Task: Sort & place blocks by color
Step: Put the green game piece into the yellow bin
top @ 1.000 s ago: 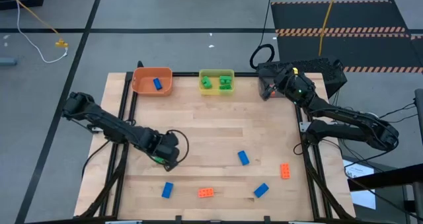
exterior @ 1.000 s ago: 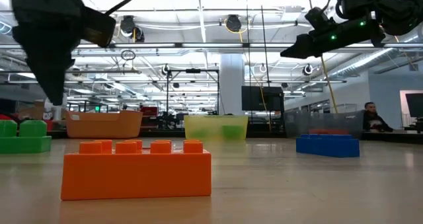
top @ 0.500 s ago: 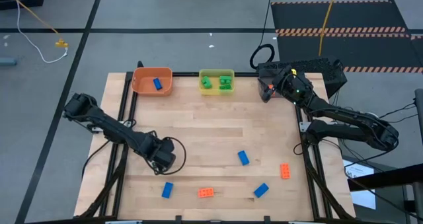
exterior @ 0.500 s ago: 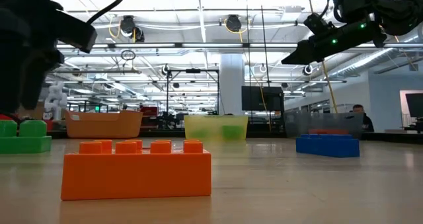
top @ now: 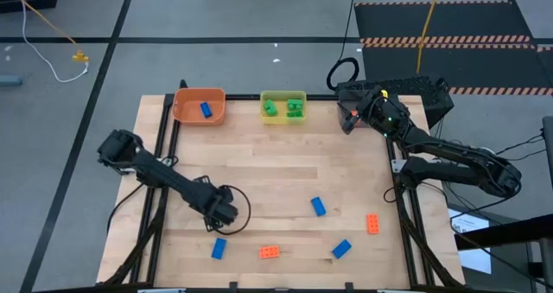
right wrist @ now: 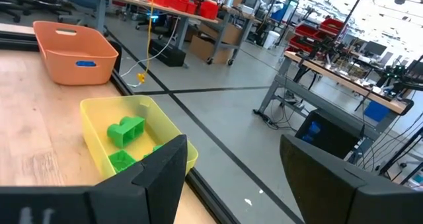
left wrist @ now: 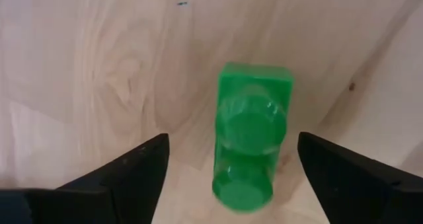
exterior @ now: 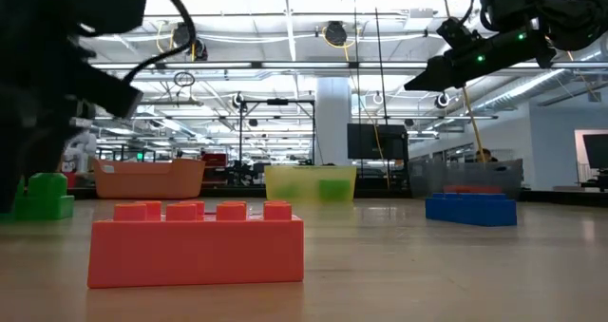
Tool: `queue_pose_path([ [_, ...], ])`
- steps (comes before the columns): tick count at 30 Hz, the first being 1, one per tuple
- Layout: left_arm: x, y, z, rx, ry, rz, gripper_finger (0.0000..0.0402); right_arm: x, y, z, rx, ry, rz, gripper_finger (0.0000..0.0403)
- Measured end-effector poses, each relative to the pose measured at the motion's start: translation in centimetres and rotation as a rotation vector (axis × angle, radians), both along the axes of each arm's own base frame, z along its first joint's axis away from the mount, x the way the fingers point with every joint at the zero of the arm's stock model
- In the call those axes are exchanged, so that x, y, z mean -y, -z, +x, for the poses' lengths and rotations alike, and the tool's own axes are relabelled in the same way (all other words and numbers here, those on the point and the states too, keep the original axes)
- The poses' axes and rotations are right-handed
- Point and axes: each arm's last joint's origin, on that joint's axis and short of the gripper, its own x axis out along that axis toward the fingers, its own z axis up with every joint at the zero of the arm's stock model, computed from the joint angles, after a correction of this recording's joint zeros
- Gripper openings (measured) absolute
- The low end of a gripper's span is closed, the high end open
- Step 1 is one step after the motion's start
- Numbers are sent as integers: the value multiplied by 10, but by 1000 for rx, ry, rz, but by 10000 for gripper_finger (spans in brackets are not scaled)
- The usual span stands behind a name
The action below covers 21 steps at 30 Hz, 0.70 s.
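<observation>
A green block lies flat on the wood between the open fingers of my left gripper, which stand on either side of it without touching. In the low view the green block shows beside the dark left gripper; in the high view the left gripper hides it. Loose on the table lie blue blocks and orange blocks. My right gripper waits open above the table's far right corner.
At the far edge stand an orange bin holding a blue block and a yellow bin holding green blocks. A grey bin shows in the low view; the right arm covers it from above. Bare wood lies mid-table.
My left gripper has moved toward the table's near edge and down, coming over the green block so that it now partly hides it in the low view. The blocks have stayed where they were.
</observation>
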Motion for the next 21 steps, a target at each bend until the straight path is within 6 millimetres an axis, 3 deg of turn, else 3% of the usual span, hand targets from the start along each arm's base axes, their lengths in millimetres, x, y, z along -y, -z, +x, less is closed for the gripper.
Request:
queue_pose_path([
  [4, -1, 14, 7, -47, 1, -42, 340, 0, 0, 0, -2, 0, -2, 235],
  [7, -4, 20, 12, -68, -1, -82, 311, 0, 0, 0, -3, -1, -4, 235],
  [15, -21, 13, 19, -41, -17, -191, 132, 0, -1, 0, 3, -1, -8, 235],
  [21, -39, 10, 24, -15, -48, -186, 137, 0, -1, 0, 3, -1, -8, 235],
])
